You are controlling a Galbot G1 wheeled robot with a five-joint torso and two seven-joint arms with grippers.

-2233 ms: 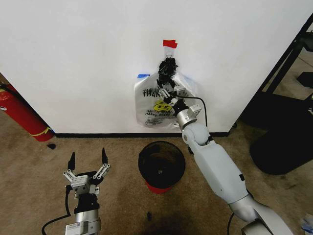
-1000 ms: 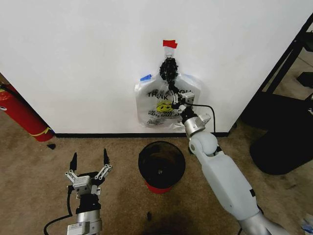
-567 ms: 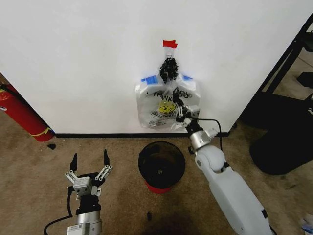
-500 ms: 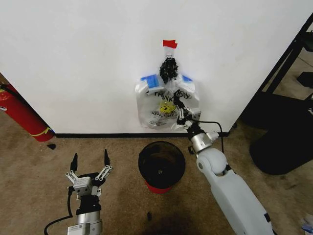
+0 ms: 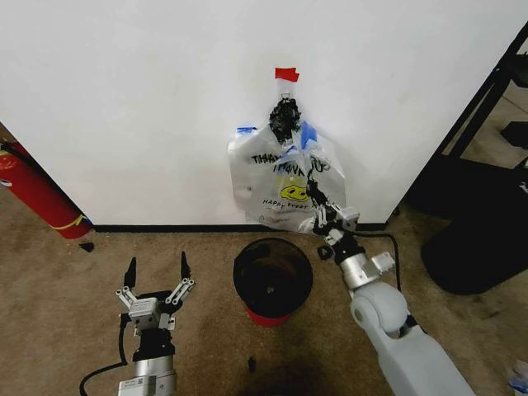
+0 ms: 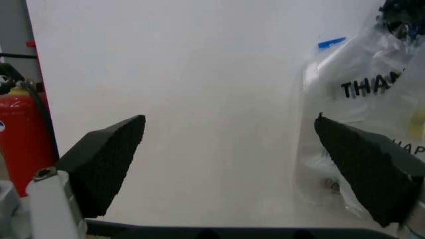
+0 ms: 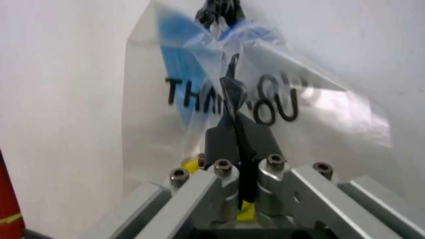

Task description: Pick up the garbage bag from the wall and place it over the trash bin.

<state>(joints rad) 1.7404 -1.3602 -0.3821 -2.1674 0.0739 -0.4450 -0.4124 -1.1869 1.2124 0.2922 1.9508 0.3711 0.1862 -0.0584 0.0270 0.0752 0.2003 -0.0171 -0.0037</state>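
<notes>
Right gripper (image 5: 318, 210) jaws clenched on a fold of the thin translucent "THANK YOU" garbage bag (image 5: 283, 183), hanging lengthwise down the white wall (image 5: 148, 99); small round black trash bin (image 5: 272, 279) directly below; left gripper (image 5: 156, 273) released, farther off

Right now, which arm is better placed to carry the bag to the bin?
Right. Its pincer is shut on the bag, just above the bin; the left pincer sits open, low and away.
</notes>
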